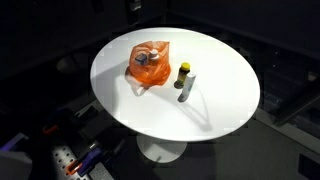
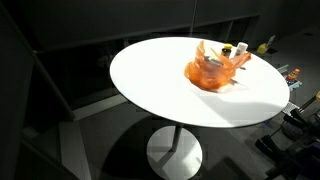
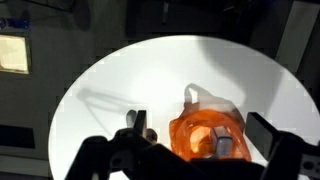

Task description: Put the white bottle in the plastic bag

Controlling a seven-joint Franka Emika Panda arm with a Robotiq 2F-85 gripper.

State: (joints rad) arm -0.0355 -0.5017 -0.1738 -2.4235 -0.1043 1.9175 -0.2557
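wrist view: my hand (image 3: 201,124), jaws wide and empty, hangs over the orange bag (image 3: 196,138) on the bench (image 3: 100,100); descending could topple the yellow-capped bottle (image 1: 183,80) just beside it.

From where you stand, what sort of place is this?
Probably a lab or workshop rather than a home: a round white pedestal table holding an orange plastic bag, and what looks like a perforated metal plate with clamps beside the table.

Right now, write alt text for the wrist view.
An orange plastic bag with a pale object inside lies on a round white table, framed between the fingers of the open end effector. Beyond the table, the room is dark.
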